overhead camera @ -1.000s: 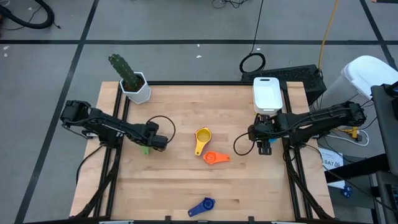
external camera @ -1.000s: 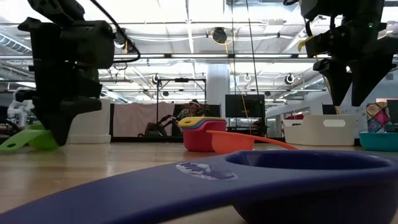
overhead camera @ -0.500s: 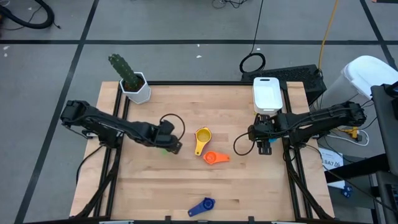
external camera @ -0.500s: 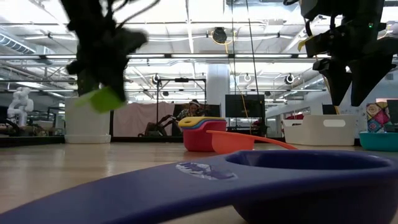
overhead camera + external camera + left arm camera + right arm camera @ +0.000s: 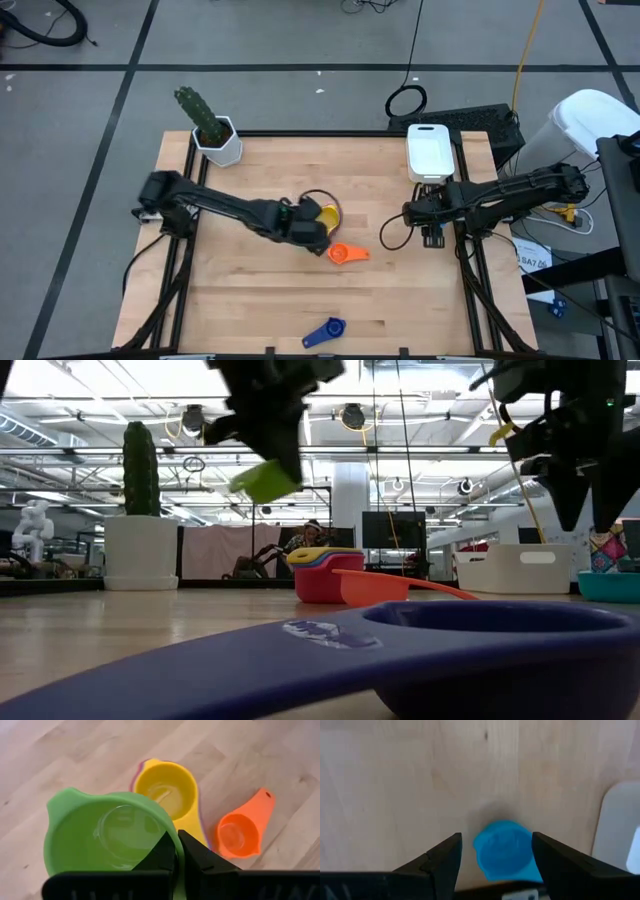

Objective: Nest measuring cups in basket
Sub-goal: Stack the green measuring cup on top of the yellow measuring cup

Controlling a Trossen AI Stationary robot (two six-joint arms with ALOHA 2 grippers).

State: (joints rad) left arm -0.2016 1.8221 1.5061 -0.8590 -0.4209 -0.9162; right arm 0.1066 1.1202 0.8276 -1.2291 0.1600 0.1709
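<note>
Bench [image 5: 250, 300]: pale wood planks, matte
Basket [image 5: 431, 150]: white smooth plastic tub, far right edge, apparently still holding no cups
Left pincer [image 5: 312, 230]: clamped on green cup [image 5: 110, 837], glossy round bowl, carried above yellow cup [image 5: 167, 790] nested in red
Right pincer [image 5: 492, 865]: fingers apart, over light blue cup [image 5: 502, 850]
Orange cup [image 5: 345, 254], dark blue cup [image 5: 326, 332]: loose; nesting barely begun

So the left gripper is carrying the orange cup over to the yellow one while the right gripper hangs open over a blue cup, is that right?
Not quite. The left gripper is shut on the green cup, not the orange one; the left wrist view shows this. The orange cup lies on the table beside the yellow cup. The rest holds: the right gripper hangs open over a blue cup.
</note>
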